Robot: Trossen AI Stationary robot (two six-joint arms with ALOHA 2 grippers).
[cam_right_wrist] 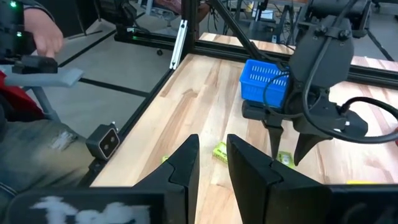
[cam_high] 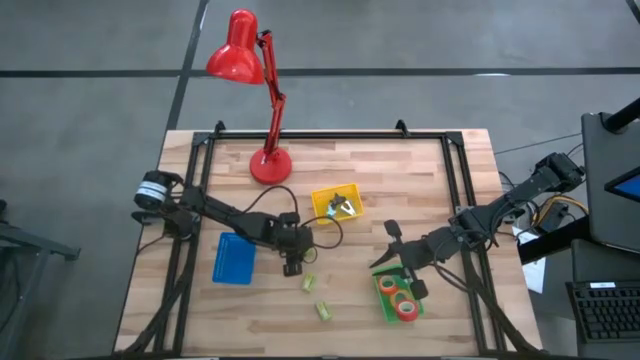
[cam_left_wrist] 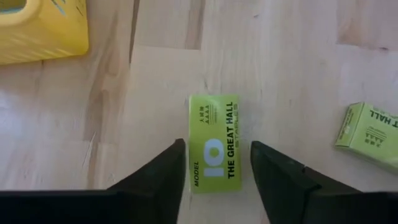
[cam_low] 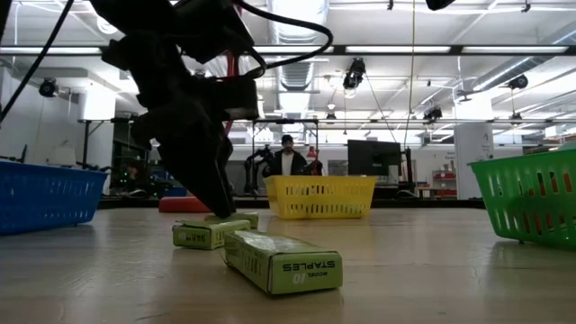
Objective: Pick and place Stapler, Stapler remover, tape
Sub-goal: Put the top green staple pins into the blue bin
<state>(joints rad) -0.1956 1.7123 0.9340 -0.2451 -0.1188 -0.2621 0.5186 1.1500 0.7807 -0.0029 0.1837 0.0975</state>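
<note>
My left gripper [cam_high: 291, 266] points down at the table's middle, open. Its fingers stand on either side of a lime-green staples box [cam_left_wrist: 214, 143] that lies flat on the wood, and they do not touch it. A second such box [cam_left_wrist: 368, 134] lies close by, and a third [cam_high: 323, 311] lies nearer the front edge. Tape rolls [cam_high: 402, 300] lie in the green basket [cam_high: 384, 300]. Above that basket's far side my right gripper [cam_high: 388, 248] hovers, open by a narrow gap and with nothing in it. Several small dark and pale things lie in the yellow basket [cam_high: 322, 200]. No stapler shows.
A red desk lamp [cam_high: 268, 160] stands at the far edge. A blue basket [cam_high: 234, 258] sits to the left of my left gripper. Black frame rails [cam_high: 190, 200] run along the table's sides. A person [cam_right_wrist: 37, 37] shows beyond the table in the right wrist view.
</note>
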